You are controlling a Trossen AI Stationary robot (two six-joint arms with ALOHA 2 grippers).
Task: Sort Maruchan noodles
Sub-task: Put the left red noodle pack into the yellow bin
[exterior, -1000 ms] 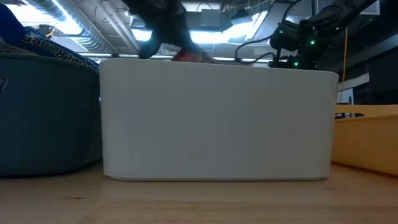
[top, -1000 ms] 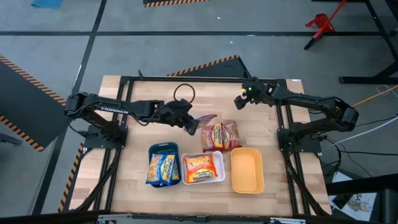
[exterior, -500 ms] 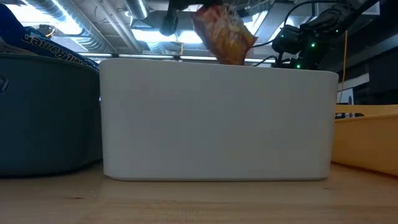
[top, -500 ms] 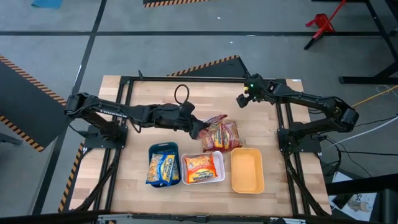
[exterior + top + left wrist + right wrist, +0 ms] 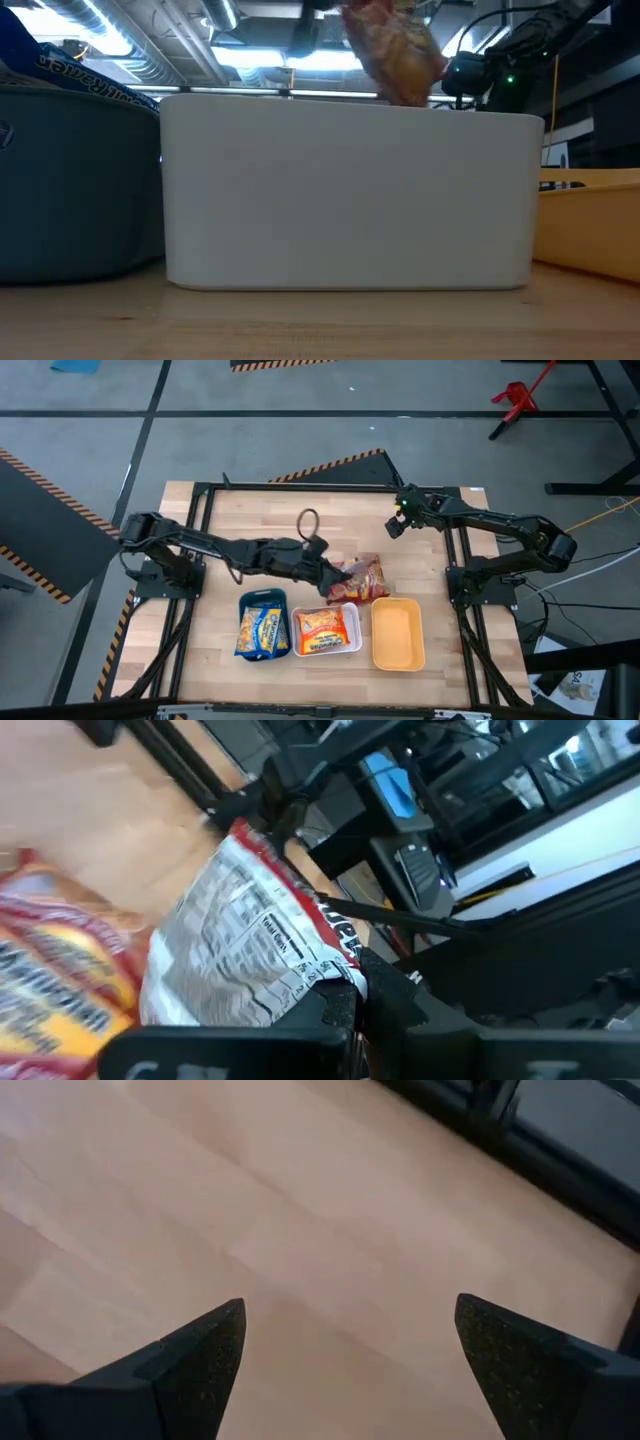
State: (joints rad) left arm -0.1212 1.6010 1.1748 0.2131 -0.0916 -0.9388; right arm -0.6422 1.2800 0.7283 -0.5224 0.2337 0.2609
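My left gripper (image 5: 328, 572) reaches over the table's middle and is shut on a dark red Maruchan packet (image 5: 347, 574), which hangs above the white tray's far wall in the low view (image 5: 396, 50). A second dark red packet (image 5: 373, 578) lies flat on the wood just right of it. Blue packets (image 5: 262, 630) lie in the teal tray (image 5: 243, 603). An orange packet (image 5: 322, 628) lies in the white tray (image 5: 326, 651). My right gripper (image 5: 395, 526) waits open over bare wood near the far right corner. My left gripper pinches the dark red packet between its two fingers at one edge (image 5: 322, 970), coming from the table's left. The packet is lifted clear of the table and tilted, its printed back side (image 5: 240, 945) turned toward the wrist camera, and it hangs past the fingers.
An orange tray (image 5: 397, 660) stands right of the white tray, near the table's near edge. A dark cable loop (image 5: 308, 520) stands up from my left wrist. The black frame rails (image 5: 300, 488) border the table. Bare wood shows along the far side.
My left gripper has moved toward the table's right and near edge, carrying one dark red packet off the pile. The packet now hangs lifted clear, farther right above the white tray's far wall, while the other red packet stays on the wood.
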